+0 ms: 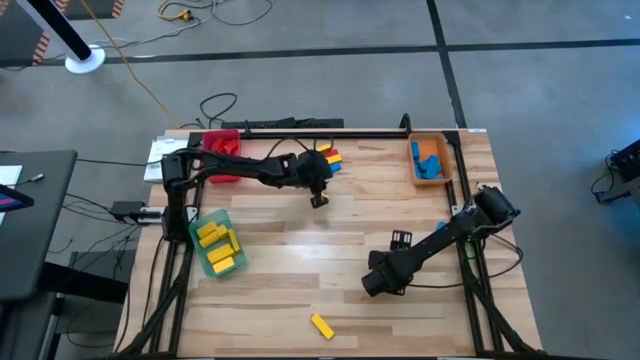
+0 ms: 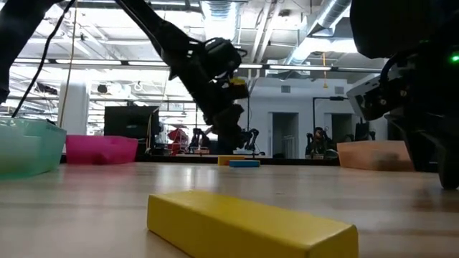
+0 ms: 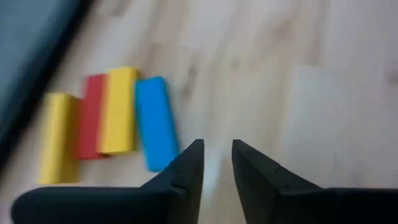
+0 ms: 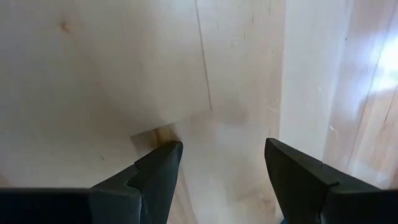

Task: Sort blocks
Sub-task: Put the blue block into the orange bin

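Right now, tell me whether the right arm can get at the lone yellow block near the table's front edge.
Probably yes. The right gripper hangs open over bare wood, and the yellow block lies alone just beyond it with nothing between. The left gripper is far off.

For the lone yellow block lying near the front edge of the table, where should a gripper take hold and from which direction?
Judging by its pose, the yellow block is best gripped across its two long sides, near mid-length, coming straight down from above. It lies flat on the table, angled to the front edge, with bare wood all round, so the fingers would need turning to match that slant. The right gripper is nearer and open.
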{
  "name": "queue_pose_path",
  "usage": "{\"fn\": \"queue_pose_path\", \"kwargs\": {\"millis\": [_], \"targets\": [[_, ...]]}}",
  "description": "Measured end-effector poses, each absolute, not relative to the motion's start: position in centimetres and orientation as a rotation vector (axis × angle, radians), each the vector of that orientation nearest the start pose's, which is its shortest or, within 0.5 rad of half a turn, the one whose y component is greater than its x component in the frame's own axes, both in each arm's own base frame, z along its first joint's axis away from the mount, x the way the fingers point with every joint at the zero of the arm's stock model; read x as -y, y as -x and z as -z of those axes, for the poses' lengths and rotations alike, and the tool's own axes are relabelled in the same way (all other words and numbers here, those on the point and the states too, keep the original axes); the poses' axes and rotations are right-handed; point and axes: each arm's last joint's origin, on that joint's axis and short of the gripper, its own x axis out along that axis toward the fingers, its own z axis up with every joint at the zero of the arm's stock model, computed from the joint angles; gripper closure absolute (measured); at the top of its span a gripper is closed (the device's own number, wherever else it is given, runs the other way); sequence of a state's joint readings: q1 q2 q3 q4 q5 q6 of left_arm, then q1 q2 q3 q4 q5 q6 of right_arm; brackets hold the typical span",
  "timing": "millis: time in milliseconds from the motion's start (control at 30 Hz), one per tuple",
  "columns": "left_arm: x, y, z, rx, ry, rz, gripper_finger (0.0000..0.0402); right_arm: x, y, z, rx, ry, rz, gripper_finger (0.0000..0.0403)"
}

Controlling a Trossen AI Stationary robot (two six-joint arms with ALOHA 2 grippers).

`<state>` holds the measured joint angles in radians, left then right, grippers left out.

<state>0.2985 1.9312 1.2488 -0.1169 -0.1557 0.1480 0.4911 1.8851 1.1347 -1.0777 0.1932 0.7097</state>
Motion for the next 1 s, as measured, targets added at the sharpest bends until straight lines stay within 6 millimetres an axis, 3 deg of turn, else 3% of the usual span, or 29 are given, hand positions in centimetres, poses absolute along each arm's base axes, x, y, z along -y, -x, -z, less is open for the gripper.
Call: {"fn": "queue_pose_path", "kwargs": {"millis": [133, 333, 500, 733, 1000], "targets": [[-12.6, -39.2, -17.6, -0.796, -0.125, -0.446, 0.0283, -13.6, -26.5, -13.8, -1.649, 0.085, 0.391, 0.0148], [-15.6, -37.9, -17.4, -0.793, 0.047, -0.491, 0.0223, -13.6, -26.6, -13.8, -1.645, 0.085, 0.386, 0.0148], [-16.3, -37.3, -17.1, -0.815, 0.135, -0.435, 0.0184, -13.6, -26.6, -13.8, -1.639, 0.086, 0.386, 0.0148], [-16.4, -37.4, -17.2, -0.803, 0.124, -0.442, 0.0175, -13.7, -26.7, -13.8, -1.628, 0.086, 0.384, 0.0148], [-17.1, -37.4, -14.9, -0.865, 0.193, -0.494, 0.0176, -13.7, -26.9, -13.9, -1.612, 0.082, 0.380, 0.0148]]}}
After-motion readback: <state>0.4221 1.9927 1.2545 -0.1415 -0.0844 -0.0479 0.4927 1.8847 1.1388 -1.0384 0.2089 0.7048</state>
